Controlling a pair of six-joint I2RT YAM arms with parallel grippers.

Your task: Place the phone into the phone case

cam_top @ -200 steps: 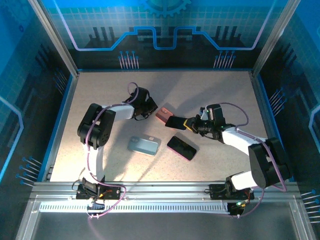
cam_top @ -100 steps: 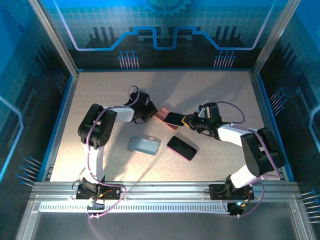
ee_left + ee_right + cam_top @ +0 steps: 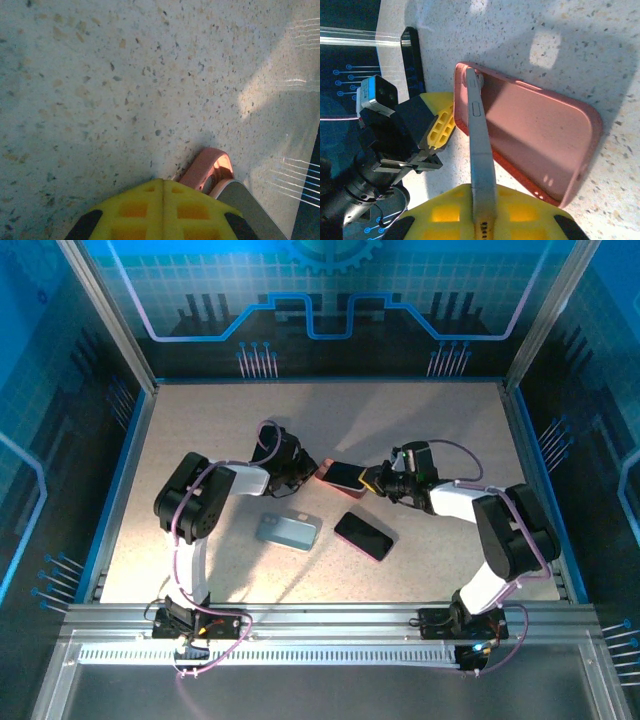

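On table (image 3: 200, 430), top view, L to R: left gripper (image 3: 306, 473), jaws clenched w/ nothing between them, tips at left end of pink case (image 3: 324, 468); case lies mid-table, open side up; phone (image 3: 347, 476) overlaps case's right part, long axis approx L-R, slightly skewed, left end pointing at left gripper, right end pinched in right gripper (image 3: 371, 481); nearer the arm bases & apart from these, grey-blue case (image 3: 288, 531) & dark phone (image 3: 363, 535) lie flat, side by side.

Left wrist cam adds detail top view can't give: yellow fingers (image 3: 135, 212) pressed together, seam shut; case's rounded end w/ a cutout just past the tips; grey phone corner beside it.

Right wrist cam gives the tilt, unclear from above: phone seen edge-on, side button & end holes visible; far end at case's far corner by left gripper; near end clamped in right jaws; most of case floor bare, so phone not seated.
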